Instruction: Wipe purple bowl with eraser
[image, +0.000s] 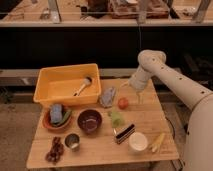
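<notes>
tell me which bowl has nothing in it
The purple bowl, mid-table, is empty; the orange-brown bowl beside it holds a blue sponge. The gripper hangs above the table's far right part.
</notes>
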